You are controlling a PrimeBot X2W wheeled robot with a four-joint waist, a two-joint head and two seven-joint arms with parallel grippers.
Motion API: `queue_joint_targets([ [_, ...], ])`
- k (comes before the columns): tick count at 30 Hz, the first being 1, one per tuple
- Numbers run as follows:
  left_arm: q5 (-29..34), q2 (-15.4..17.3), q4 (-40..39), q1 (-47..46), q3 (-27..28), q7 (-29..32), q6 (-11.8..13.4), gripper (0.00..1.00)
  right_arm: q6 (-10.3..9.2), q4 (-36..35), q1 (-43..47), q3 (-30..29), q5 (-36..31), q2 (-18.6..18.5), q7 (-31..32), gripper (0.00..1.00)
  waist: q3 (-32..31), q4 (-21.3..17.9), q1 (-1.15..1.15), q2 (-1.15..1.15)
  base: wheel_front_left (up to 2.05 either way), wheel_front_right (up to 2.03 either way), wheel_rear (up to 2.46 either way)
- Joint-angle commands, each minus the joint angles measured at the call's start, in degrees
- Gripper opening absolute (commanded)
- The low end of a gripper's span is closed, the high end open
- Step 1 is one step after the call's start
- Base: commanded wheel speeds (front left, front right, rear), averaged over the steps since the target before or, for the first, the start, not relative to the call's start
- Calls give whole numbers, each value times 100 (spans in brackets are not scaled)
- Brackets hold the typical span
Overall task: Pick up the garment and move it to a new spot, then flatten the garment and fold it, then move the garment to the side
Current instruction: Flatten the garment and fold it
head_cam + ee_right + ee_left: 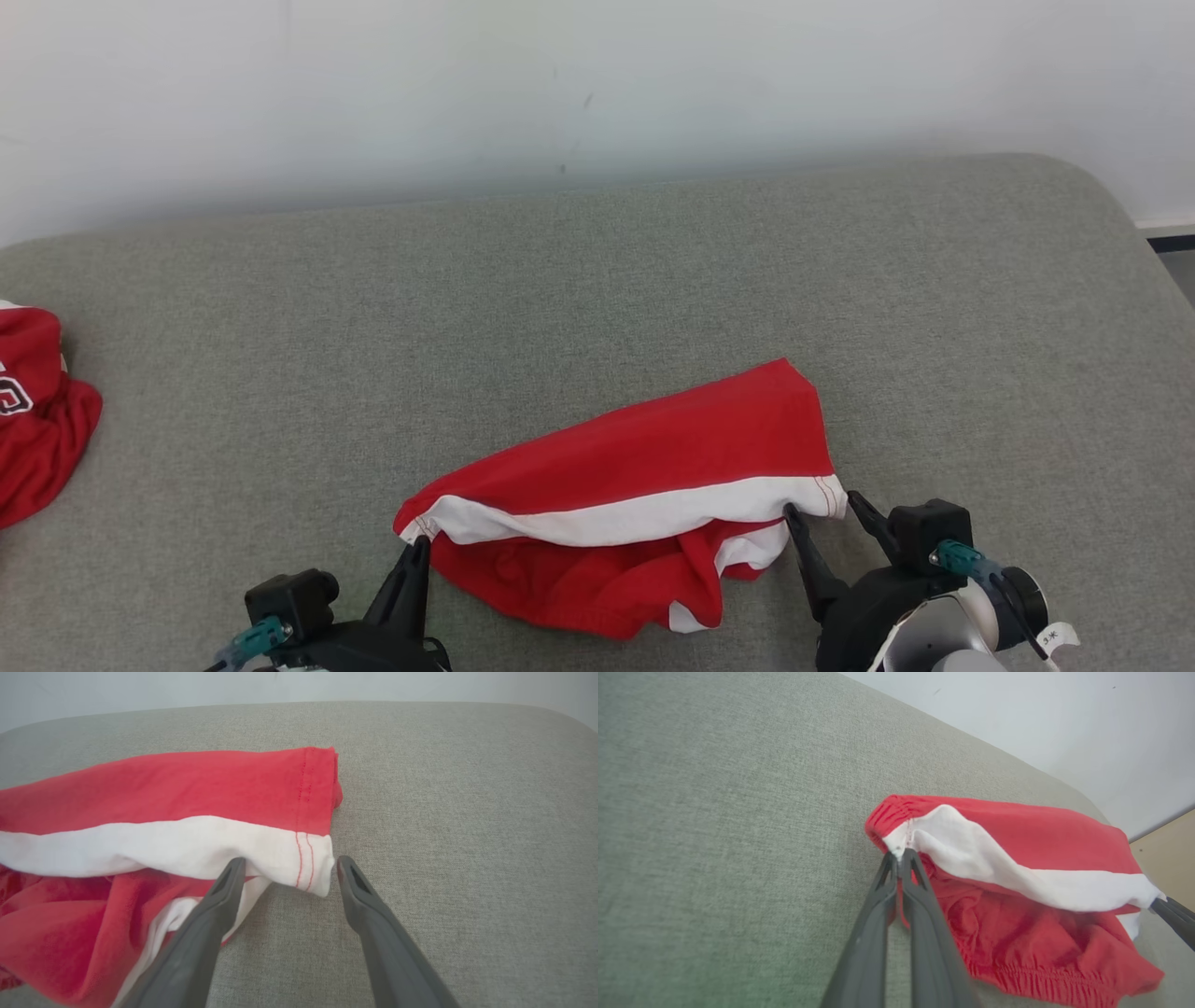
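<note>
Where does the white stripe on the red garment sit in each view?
Head view: white stripe crosses the red garment, low centre.
Left wrist view: stripe slants from the shut left gripper at centre down to the right edge.
Right wrist view: stripe crosses the left half, ending between the open right gripper's fingers.
Shared landmark: the stripe's hemmed end, beside the right gripper.

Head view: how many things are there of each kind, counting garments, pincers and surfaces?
Garments: 2, the red-and-white garment and the red garment at the left edge
Pincers: 2, the left pincer, shut on the red-and-white garment, and the right pincer, open
Surfaces: 1, the grey padded surface
Total: 5
</note>
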Motion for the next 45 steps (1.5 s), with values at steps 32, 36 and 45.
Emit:
queue_joint_targets([
  [32,-368,387,-1416,-1018,-187,-87,-15,0,-13,-1392,-784,-4,1151,-295,-819,0,-77,-109,0,-1,0,0,0],
  [36,-672,615,-1942,-1449,-327,200,-2,0,-13,-1842,-1103,-23,1240,-516,-746,0,-129,-196,0,-1,0,0,0],
  [45,-1595,1059,-2795,-2123,-423,880,-5,0,-13,-2432,-1816,-41,1385,-840,-551,0,-119,-369,0,-1,0,0,0],
])
